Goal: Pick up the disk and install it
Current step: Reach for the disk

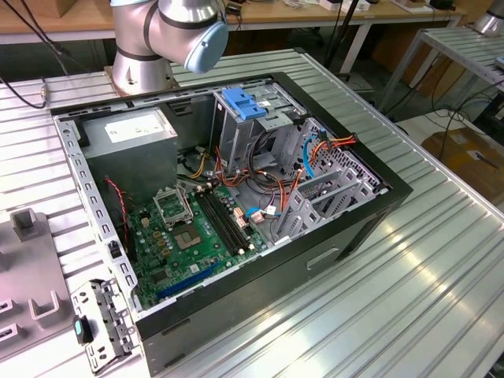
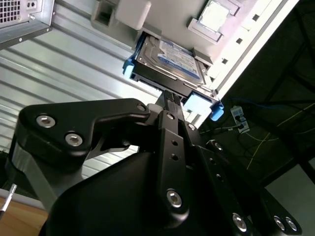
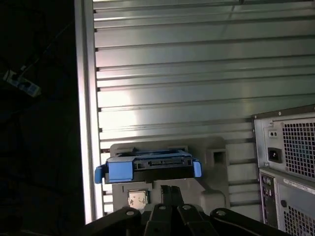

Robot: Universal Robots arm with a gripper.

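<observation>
In both wrist views the disk point(image 2: 170, 56) point(image 3: 147, 166) stands upright in a grey holder point(image 3: 211, 147) by the edge of the ribbed metal table. It is a silver drive with a white-and-blue label and blue side rails point(image 2: 129, 67). Its connector end faces my gripper point(image 3: 170, 191) point(image 2: 170, 101). The dark fingers point(image 3: 165, 191) stand close together with nothing between them. Their tips are just short of the disk's near edge. The open computer case point(image 1: 236, 197) lies on the table in the exterior view.
Inside the case are a metal cage with a blue handle point(image 1: 244, 102), a grey power supply box point(image 1: 130, 134), a green motherboard point(image 1: 189, 236) and loose cables point(image 1: 268, 185). The case's rear panel point(image 3: 290, 162) stands near the holder. A small chip point(image 3: 138, 199) rests on the holder.
</observation>
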